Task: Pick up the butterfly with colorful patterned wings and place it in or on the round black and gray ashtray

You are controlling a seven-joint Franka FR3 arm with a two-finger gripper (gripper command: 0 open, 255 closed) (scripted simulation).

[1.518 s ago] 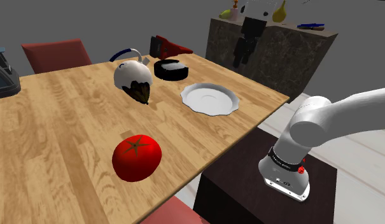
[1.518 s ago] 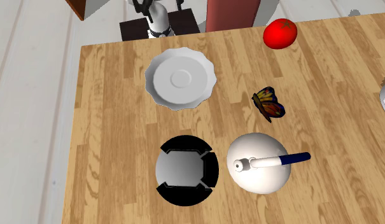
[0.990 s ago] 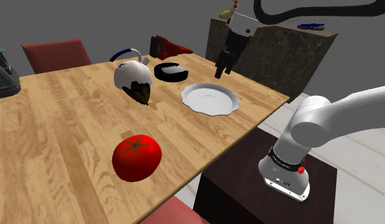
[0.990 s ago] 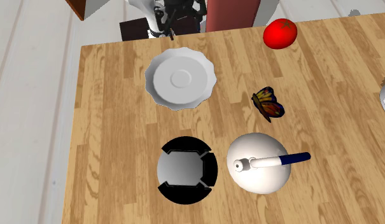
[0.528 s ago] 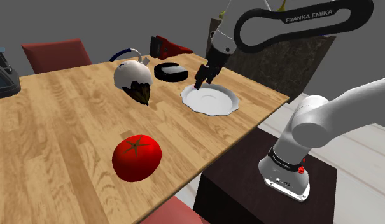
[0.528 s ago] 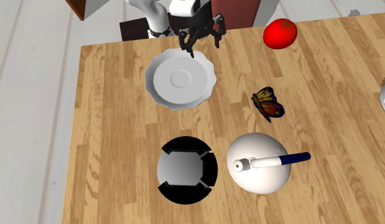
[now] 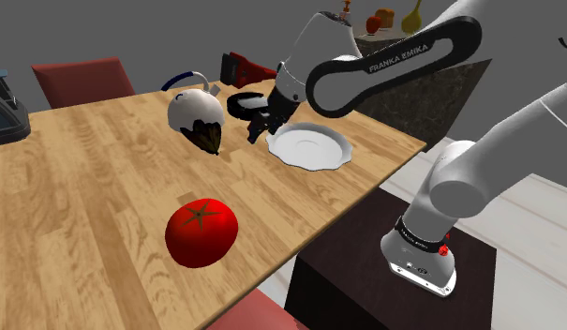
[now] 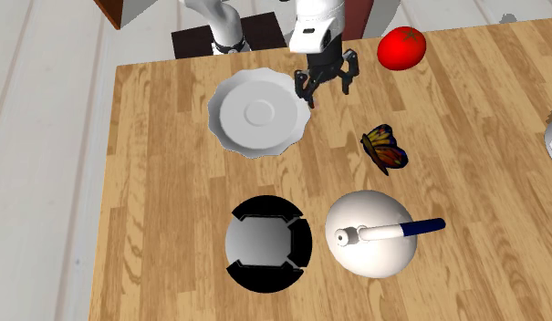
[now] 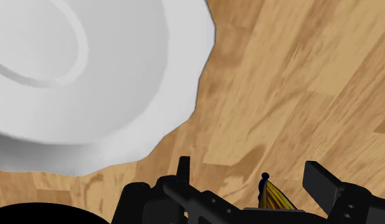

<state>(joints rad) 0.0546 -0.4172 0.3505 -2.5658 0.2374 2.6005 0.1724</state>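
The butterfly (image 8: 384,150), with orange, yellow and blue wings, stands on the wooden table (image 8: 155,182) beside a white domed pot (image 8: 369,233). In the shoulder view the butterfly (image 7: 209,139) looks dark in front of that pot (image 7: 195,110). The round black and grey ashtray (image 8: 267,243) lies next to the pot; my arm partly hides the ashtray (image 7: 246,101) in the shoulder view. My gripper (image 8: 327,84) hovers open at the white plate's edge, short of the butterfly. In the wrist view the butterfly (image 9: 273,197) shows between my parted fingers (image 9: 321,181), untouched.
A white scalloped plate (image 8: 258,113) lies under and beside the gripper. A red tomato (image 7: 201,232) sits near the table's front edge. The pot has a blue handle (image 8: 420,226). A red chair (image 7: 82,79) and a dark stone counter (image 7: 431,70) stand beyond the table.
The arm has swung down from above the stand and out over the table, crossing the plate's edge toward the butterfly. The gripper stayed open; nothing on the table moved.
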